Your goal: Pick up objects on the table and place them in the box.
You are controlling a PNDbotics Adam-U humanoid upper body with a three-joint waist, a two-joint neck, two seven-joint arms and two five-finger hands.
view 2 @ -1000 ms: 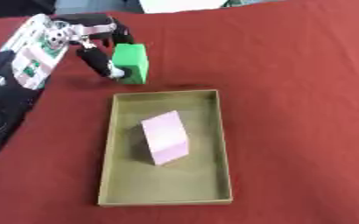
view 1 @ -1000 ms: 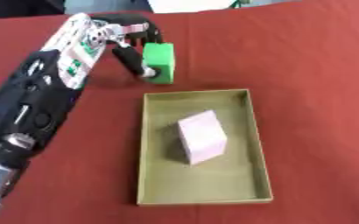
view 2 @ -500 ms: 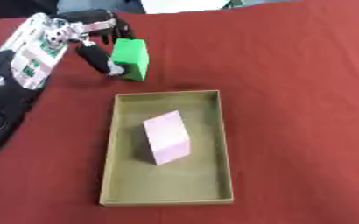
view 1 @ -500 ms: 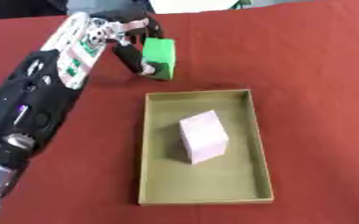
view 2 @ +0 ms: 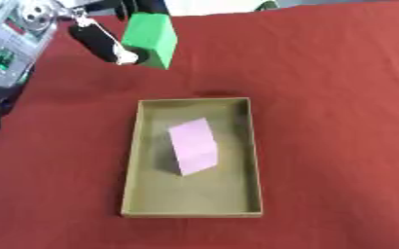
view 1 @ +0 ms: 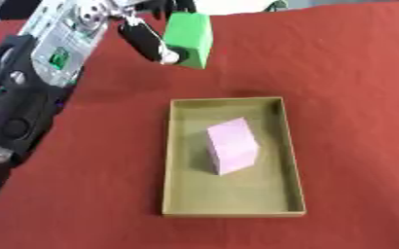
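Observation:
My left hand (view 1: 145,35) comes in from the upper left and is shut on a green block (view 1: 190,38), thumb across its near face, holding it above the red table beyond the box's far left corner. The shallow olive box (view 1: 292,160) lies in the middle of the table. Inside it a pink block (view 1: 233,151) rests tilted. My right hand shows in no view.
The red tablecloth (view 1: 348,78) covers the whole table around the box. My left forearm (view 1: 32,92) runs down the left side of the view. A pale surface shows past the table's far edge.
My left hand has lifted the green block up off the table and carried it slightly rightward. The box and pink block have stayed put.

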